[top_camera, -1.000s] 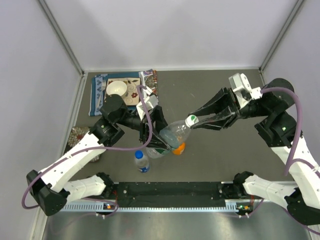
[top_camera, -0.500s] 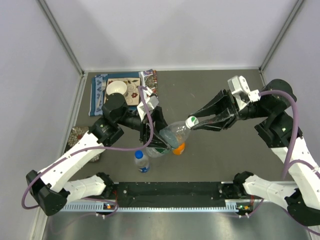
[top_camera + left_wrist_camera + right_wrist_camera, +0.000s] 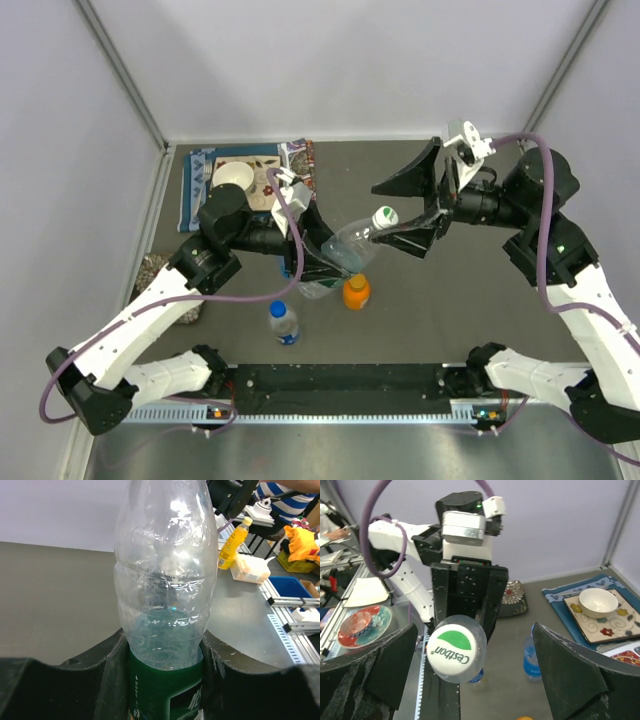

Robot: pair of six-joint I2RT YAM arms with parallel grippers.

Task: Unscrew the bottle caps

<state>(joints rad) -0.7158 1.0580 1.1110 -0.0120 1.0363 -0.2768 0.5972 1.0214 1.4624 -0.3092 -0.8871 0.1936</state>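
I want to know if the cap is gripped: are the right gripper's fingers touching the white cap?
Apart. The right wrist view shows the right gripper spread wide, with open gaps between both fingers and the white cap on the greenish bottle.

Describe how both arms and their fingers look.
The left arm and right arm have white lower links, with black joints and wrists. A purple cable loops along each. The fingers are black, broad and wedge-shaped, with scuffed, dusty surfaces.
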